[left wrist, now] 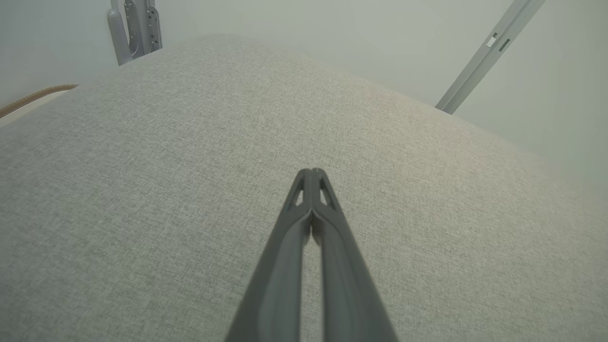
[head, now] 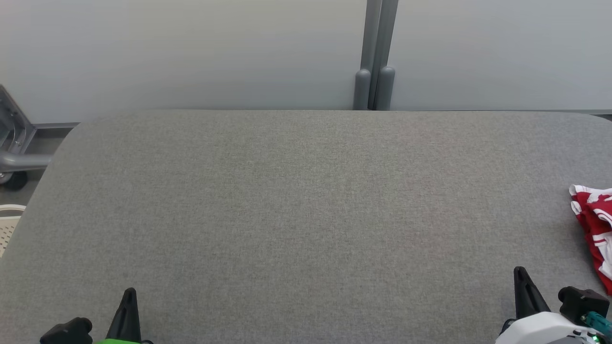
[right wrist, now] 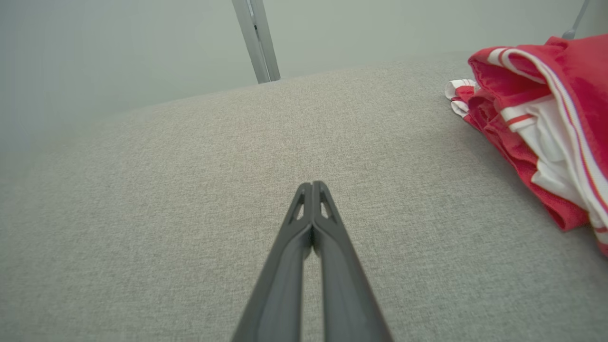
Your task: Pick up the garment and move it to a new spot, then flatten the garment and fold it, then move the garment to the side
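The red and white striped cloth garment [head: 594, 224] lies in a bunch on the big grey cloth-covered table [head: 306, 191]. It sits off to the right of the right gripper [head: 519, 273] and a bit ahead of its tips, near but not touching. It is far from the left gripper [head: 129, 292], out past the other gripper.

In the right wrist view the garment [right wrist: 532, 118] shows layers on top of each other, with rumpled edges and a white part peeking out. I cannot tell if that is a real fold or just a heap.

So how far along is the job? This moment fits two stories. The garment may be a heap at the edge, waiting to be picked up, laid flat and folded. Or it may be folded and put to the side, with the job done. The wide stretch of grey table in front of both jaws fits either one.

Both arms are low and close to the robot's body, one at each side. Their long dark fingers point forward over the table. The left gripper [left wrist: 311, 173] has its jaws pressed tight together with nothing between them. The right gripper [right wrist: 312, 185] is the same: jaws closed, tips touching, holding nothing. Neither one touches the garment.
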### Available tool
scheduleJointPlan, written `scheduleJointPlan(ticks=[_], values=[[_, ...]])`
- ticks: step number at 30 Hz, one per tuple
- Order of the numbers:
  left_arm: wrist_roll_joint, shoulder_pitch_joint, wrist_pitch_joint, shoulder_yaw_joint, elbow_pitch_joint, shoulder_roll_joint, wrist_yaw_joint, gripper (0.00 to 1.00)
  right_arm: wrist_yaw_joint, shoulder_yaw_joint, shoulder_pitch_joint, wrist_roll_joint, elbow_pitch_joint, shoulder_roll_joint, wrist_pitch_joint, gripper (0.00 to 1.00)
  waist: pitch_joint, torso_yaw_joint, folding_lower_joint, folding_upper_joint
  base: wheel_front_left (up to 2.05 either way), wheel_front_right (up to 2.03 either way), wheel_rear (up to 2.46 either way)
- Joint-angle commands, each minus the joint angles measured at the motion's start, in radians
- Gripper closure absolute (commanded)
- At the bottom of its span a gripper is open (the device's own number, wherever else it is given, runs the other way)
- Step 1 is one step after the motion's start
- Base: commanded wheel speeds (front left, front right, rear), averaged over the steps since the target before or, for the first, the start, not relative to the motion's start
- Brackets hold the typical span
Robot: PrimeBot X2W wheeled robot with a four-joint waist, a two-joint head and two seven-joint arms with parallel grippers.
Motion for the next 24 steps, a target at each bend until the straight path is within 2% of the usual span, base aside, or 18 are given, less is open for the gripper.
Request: scheduleJointPlan(ticks=[1, 24], values=[[-0.036, -0.027, 0.011, 0.016, -0.020, 0.002, -0.006, 1.00, 0.000, 0.003, -0.031, 0.053, -0.022, -0.009, 0.008, 1.00, 0.001, -0.001, 0.0000, 0.0007, 0.00, 0.00, 0.00], [-0.320, -0.073, 0.105, 0.092, -0.043, -0.053, -0.044, 1.00, 0.000, 0.031, -0.071, 0.471, -0.051, -0.014, 0.096, 1.00, 0.008, -0.020, 0.0000, 0.0022, 0.00, 0.00, 0.00]])
